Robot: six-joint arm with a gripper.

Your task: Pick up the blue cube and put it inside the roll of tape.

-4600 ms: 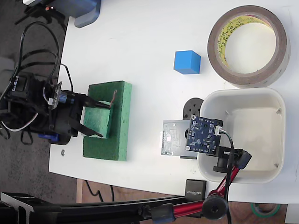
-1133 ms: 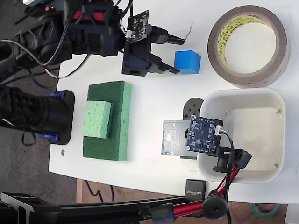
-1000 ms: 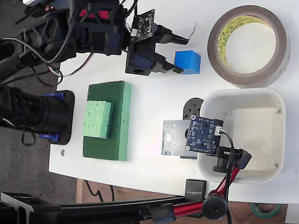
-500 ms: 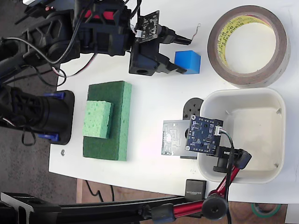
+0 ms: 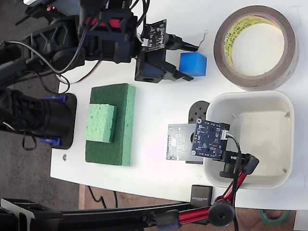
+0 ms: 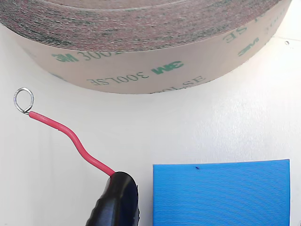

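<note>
- White counter (image 5: 154, 103) carries the blue cube (image 5: 193, 64), sitting just left of the roll of tape (image 5: 256, 46) in the fixed view.
- Pincer (image 5: 185, 60) spread, one finger (image 6: 115, 202) beside the cube, nothing gripped.
- Cube looks light, rigid and matte; flat opposite faces suit a grip.
- Open counter surrounds it; the tape's wide core gives room, with a white tub (image 5: 250, 139) nearby.

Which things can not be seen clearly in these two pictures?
- Wrist view: the small bright-blue cube is cut off by the bottom edge; only one dark finger of the tool shows.
- Wrist view: the top edge cuts the large brown packing-tape roll; its inside is hidden.
- Fixed view: the tool blocks the cube's lower-left corner; contact unclear.
</note>
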